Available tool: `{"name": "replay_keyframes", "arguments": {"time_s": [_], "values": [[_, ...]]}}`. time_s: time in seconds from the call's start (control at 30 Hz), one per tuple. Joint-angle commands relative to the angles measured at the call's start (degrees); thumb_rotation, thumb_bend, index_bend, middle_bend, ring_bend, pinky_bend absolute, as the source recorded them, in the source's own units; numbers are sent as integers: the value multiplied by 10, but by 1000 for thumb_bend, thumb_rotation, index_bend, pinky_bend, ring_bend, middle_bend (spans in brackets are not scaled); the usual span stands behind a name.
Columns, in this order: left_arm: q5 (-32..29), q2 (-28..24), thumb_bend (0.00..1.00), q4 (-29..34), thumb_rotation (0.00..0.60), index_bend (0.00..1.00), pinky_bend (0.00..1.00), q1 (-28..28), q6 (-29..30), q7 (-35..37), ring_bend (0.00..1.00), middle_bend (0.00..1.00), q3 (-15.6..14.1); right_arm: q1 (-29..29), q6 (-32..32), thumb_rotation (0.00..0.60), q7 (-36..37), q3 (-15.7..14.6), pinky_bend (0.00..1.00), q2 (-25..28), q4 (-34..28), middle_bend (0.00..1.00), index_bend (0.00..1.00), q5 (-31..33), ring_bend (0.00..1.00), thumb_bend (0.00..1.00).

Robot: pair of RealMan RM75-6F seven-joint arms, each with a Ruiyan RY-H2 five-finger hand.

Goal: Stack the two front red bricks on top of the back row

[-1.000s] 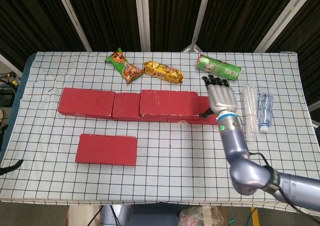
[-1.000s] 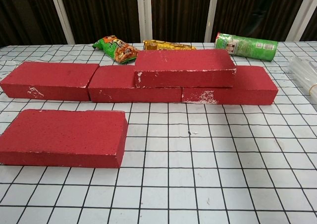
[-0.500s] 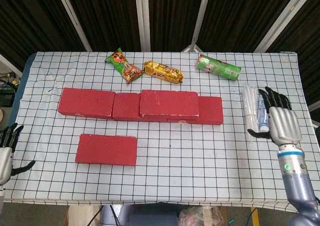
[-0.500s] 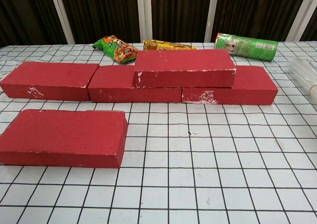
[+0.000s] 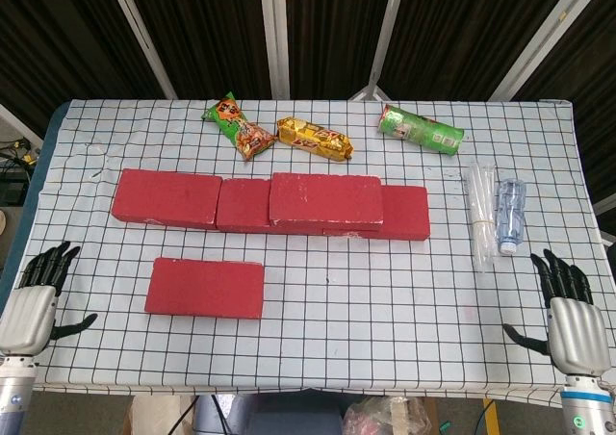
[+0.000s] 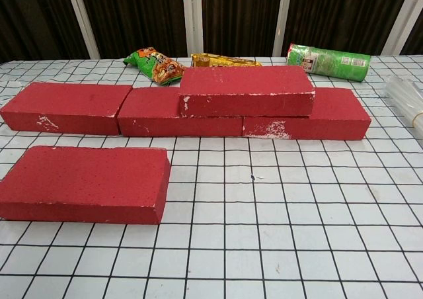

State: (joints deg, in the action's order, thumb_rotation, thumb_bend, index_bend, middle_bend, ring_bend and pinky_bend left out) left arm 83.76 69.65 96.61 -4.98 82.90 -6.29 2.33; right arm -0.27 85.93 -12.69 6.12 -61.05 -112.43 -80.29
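On the checked table (image 5: pixel 404 291) three red bricks made a back row: the left brick (image 5: pixel 166 198), the middle brick (image 5: pixel 243 205) and the right brick (image 5: pixel 406 213), set end to end. One stacked brick (image 5: pixel 325 200) already lay flat on top of that row, bridging the middle and right ones. The last front brick (image 5: pixel 204 288) lay alone on the cloth at about seven o'clock from the stack, well apart from the row.

The left robot hand (image 5: pixel 31 306) hovered at the table's left edge, at nine o'clock from the front brick and clear of it, fingers spread, holding nothing. The right robot hand (image 5: pixel 572 316) hung at the right edge near the front corner, at about four o'clock from the stack, fingers likewise spread and empty, well apart from every brick. Neither hand showed in the chest view.

Along the far side lay a green snack bag (image 5: pixel 240 127), a yellow snack bag (image 5: pixel 315 138) and a green can (image 5: pixel 420 130) on its side. At three o'clock from the row lay a clear tube (image 5: pixel 480 216) and, just beside it, a water bottle (image 5: pixel 509 214).
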Motion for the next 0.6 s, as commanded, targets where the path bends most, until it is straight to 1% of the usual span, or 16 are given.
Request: {"name": "replay_keyframes", "arguments": {"time_s": [0.03,0.13,0.23,0.33,0.37,0.5,0.6], "values": [[-16,-6,0,43,600,0,0,-24,-40,-38,0,0,3,-7,13,600,22,-5,0,-12,24,0,72,-14,0,134],[-51,-28,0,91,600,0,0,-45,-83,-86,0,0,9,-7,7,600,33,-11,0,-8,33,0,72,-17,0,133],[-89,-59,0,150,600,0,0,-78,-135,-136,0,0,18,-5,-7,600,38,-18,0,-1,27,0,72,-12,0,134],[-150,-92,0,201,600,0,0,-113,-183,-182,0,0,31,-4,-16,600,37,-24,0,1,26,0,72,-8,0,133],[-180,-102,0,219,600,0,0,-129,-194,-205,0,0,39,-3,-17,600,36,-24,0,0,28,0,72,-6,0,133],[-255,-115,0,263,600,0,0,-171,-197,-282,0,0,59,-5,-12,600,46,-24,0,-4,38,0,71,-4,0,133],[-324,-125,0,298,600,0,0,-207,-211,-317,0,0,69,-6,-9,600,48,-24,0,-8,46,0,71,-4,0,133]]}}
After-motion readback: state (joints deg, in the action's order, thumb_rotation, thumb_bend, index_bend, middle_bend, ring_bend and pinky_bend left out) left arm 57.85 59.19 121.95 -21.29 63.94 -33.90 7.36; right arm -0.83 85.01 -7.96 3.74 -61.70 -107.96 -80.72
